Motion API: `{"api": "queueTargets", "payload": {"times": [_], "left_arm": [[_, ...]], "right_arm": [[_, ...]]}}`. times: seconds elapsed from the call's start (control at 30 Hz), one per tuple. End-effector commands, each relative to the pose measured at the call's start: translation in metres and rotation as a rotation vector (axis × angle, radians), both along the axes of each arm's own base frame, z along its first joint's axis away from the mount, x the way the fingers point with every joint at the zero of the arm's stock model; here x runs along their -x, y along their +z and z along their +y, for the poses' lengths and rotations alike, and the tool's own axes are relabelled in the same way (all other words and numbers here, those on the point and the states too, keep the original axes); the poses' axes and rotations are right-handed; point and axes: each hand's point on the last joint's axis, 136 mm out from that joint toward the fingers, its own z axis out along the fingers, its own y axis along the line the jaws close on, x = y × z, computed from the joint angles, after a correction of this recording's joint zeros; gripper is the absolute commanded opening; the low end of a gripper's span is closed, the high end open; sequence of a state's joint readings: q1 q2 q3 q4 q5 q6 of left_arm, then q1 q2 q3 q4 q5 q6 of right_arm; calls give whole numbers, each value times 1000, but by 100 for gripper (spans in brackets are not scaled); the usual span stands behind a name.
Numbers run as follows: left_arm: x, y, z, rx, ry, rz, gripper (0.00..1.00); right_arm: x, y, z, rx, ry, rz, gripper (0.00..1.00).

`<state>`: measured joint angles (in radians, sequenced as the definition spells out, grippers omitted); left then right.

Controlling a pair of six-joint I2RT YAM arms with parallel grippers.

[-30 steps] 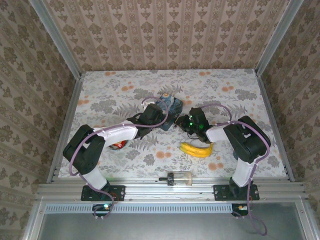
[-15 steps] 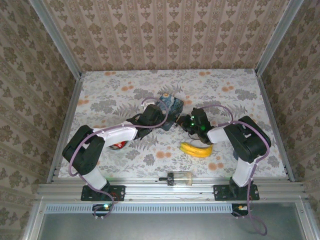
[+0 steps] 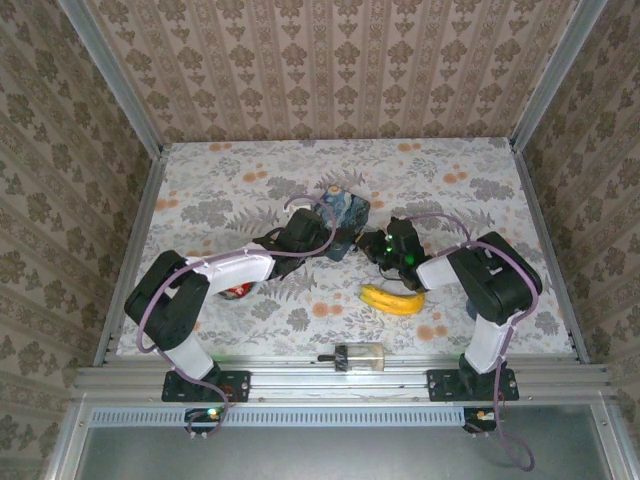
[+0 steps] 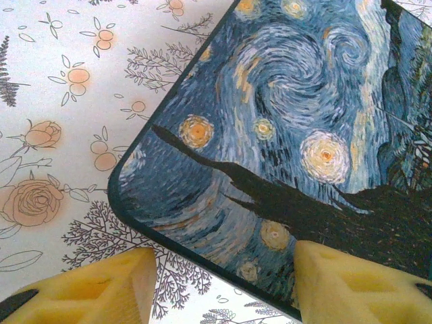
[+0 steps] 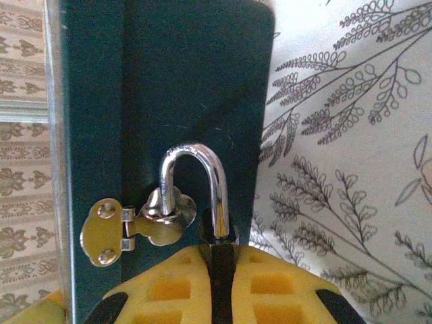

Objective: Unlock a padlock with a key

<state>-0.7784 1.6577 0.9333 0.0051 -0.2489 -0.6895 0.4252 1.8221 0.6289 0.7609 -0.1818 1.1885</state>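
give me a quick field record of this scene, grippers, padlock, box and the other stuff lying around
left gripper: open, fingers either side of a corner of the blue painted tin box
right gripper: shut on the padlock
padlock: silver shackle hooked through the hasp on the box's side; locked or not, cannot tell
banana: beside the right arm
clear cylinder: black cap, lying at the front between the arms

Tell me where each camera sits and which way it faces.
Top external: above and behind the bases, looking down on the floral table; both arms show, left hand and right hand at the blue painted tin box.
Left wrist: over that box's lid corner, looking down; its yellow foam fingers show.
Right wrist: facing the box's side; its yellow pads clamp the small dark padlock with silver shackle.
Shared: all three see the box.
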Motion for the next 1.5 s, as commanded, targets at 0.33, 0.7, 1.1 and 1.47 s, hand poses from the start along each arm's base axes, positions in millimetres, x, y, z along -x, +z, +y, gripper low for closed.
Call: {"api": "queueTargets", "payload": {"times": [0.33, 0.7, 1.1, 1.47], "left_arm": [[53, -75, 54, -264, 2, 257, 54], [54, -76, 53, -253, 0, 262, 54], [54, -71, 61, -272, 14, 249, 54], [40, -52, 64, -263, 25, 209, 54]], "right_arm": [[-41, 10, -43, 97, -218, -83, 0], [-58, 42, -41, -10, -275, -221, 0], [-37, 78, -28, 410, -59, -218, 0], [18, 33, -32, 553, 224, 72, 0]]}}
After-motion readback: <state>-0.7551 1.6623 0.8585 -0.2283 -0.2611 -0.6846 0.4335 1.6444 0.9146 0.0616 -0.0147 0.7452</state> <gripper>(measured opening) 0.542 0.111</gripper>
